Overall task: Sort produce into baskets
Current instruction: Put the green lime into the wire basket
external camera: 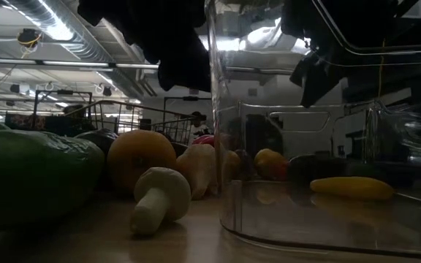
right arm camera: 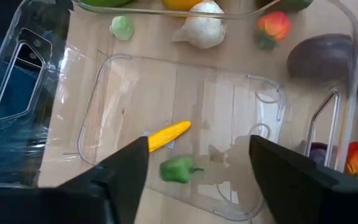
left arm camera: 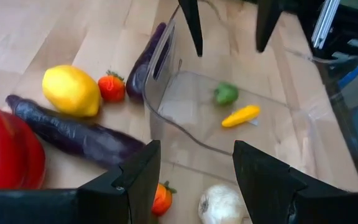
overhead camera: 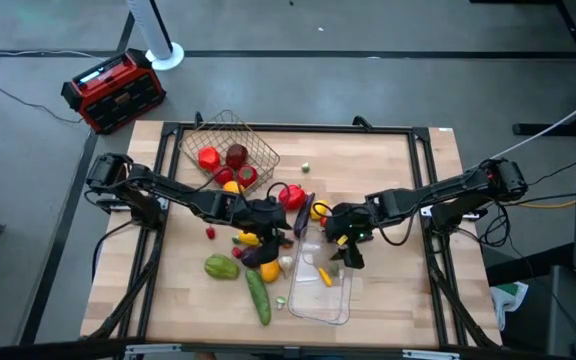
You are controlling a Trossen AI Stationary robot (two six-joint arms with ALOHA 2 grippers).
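1. Closest to my table-level camera is a big green vegetable (external camera: 28, 179), with a white mushroom (external camera: 156, 199) lying just beside the clear plastic tray (external camera: 269, 219).
2. From my right wrist camera, the right gripper (right arm camera: 197, 165) hangs over that tray with its fingers spread and nothing between them. A small green piece (right arm camera: 178, 169) lies on the tray floor directly beneath, next to a yellow piece (right arm camera: 166, 134). I judge the green one has just been released there, since the jaws sit right above it.
3. My left gripper (left arm camera: 196, 163) hovers at the tray's near wall, fingers apart and empty, over the loose pile: a lemon (left arm camera: 71, 91), a long eggplant (left arm camera: 73, 132), a small strawberry (left arm camera: 111, 87). I read it as lined up for the next pick.
4. Overhead, the wire-mesh basket (overhead camera: 258, 142) at the table's far left already holds red fruits (overhead camera: 223, 158), so fruit seems to go there and vegetables into the tray.
5. A cucumber (overhead camera: 258, 297) and green squash (overhead camera: 222, 267) wait unsorted on the table beside the tray.
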